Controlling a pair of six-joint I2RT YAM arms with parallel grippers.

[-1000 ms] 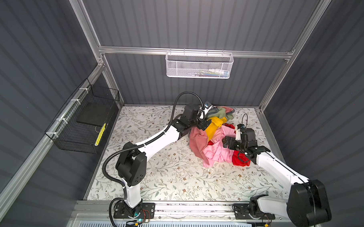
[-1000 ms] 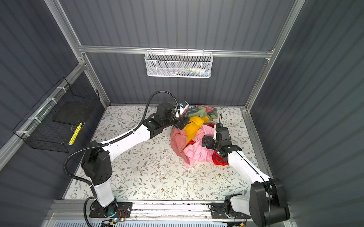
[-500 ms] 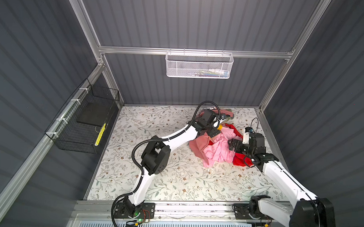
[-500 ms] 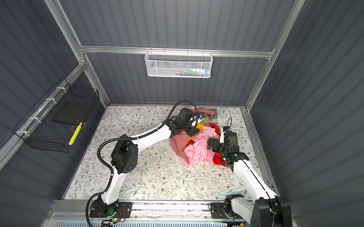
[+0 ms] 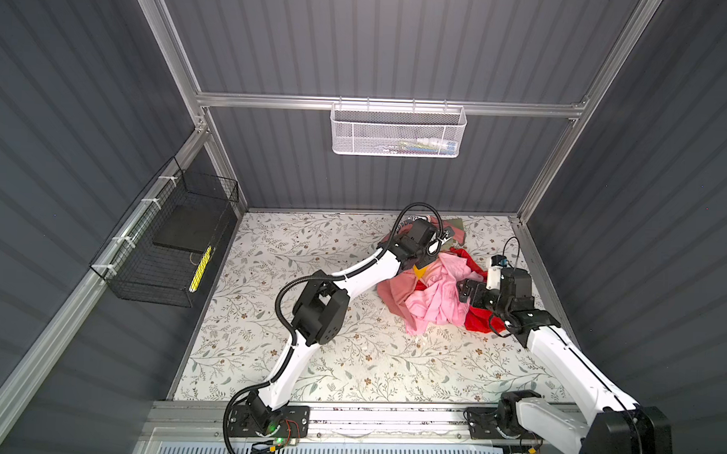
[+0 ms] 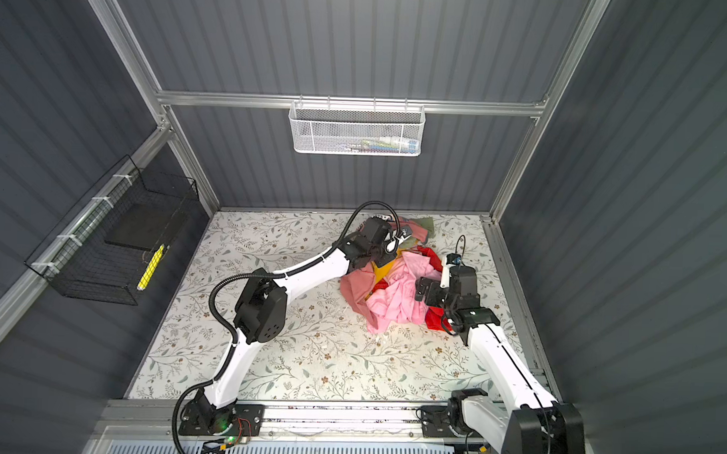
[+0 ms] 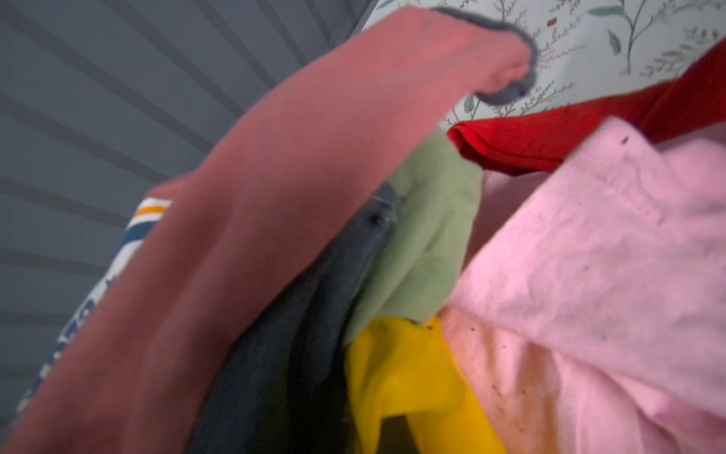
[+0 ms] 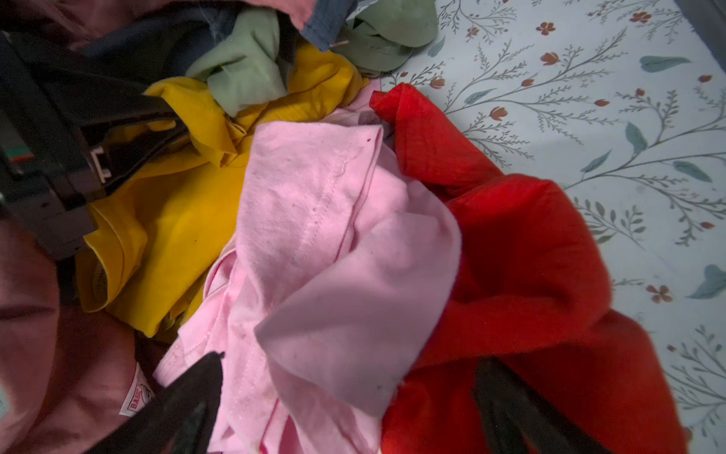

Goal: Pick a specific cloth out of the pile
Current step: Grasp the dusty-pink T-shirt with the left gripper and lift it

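In both top views most of the cloth (image 5: 418, 272) is buried in the pile (image 5: 434, 295); only a small yellow patch shows. Left gripper (image 8: 182, 127) tips hidden from above by its own wrist; in right wrist view its body is cut off at frame edge. Right gripper (image 8: 349, 359) fingers cut off too. Salmon shirt (image 7: 275, 204) blurred in left wrist view. Far white mesh basket (image 5: 398, 131): contents too small to ID.

White links (image 5: 364, 274), black joints (image 5: 319, 314); black corrugated cable (image 5: 414, 204) along left arm (image 5: 290, 371); right tool (image 8: 349, 377) black.

The mustard-yellow cloth (image 8: 176, 204) lies crumpled in the pile (image 5: 434, 293), half buried beneath a pink garment (image 8: 334, 236) and a green garment (image 8: 243, 67).
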